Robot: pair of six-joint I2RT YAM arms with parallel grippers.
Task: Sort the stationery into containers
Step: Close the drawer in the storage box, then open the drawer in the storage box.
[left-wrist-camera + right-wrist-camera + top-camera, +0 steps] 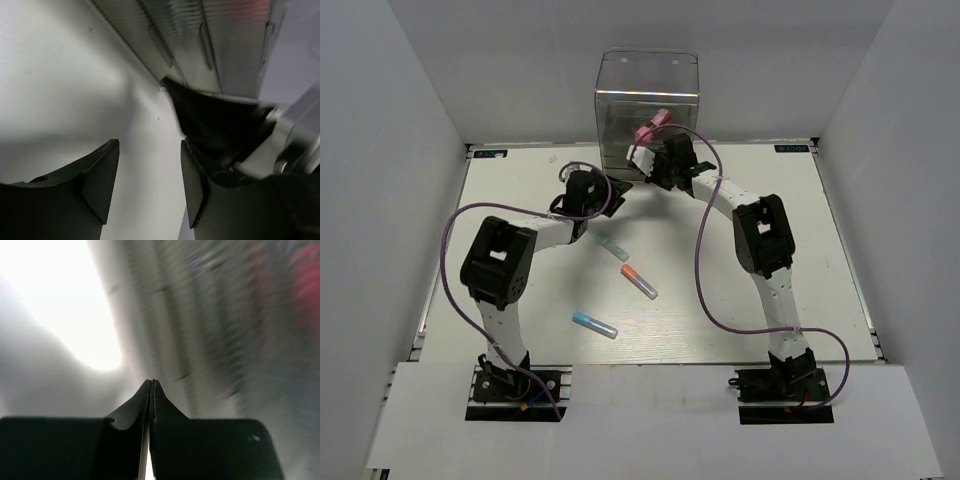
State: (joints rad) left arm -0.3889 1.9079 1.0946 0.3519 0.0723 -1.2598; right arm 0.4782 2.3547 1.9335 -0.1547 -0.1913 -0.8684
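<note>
three stubby markers lie loose on the white table (pixel 820 250) between the two arms: a green-capped marker (pixel 612 246) farthest back, an orange-capped marker (pixel 638 281) just nearer, and a blue-capped marker (pixel 594 323) closest to the bases, all well apart from the clear box (pixel 648 85) at the far edge. a pink-red item (pixel 655 122) shows against the box's front, beside the right arm's tip (whether it sits inside a drawer or outside cannot be told, though the left wrist view shows a red glow behind the ribbed drawer fronts).

the left gripper (pixel 149 150) hangs low over bare table near the box's front left corner, its fingers spread wide with nothing between them. the right gripper (pixel 151 382) is up against the box front, fingertips pressed together. only a thin pale sliver shows in the seam and no object can be made out there. the right wrist view is heavily blurred.
</note>
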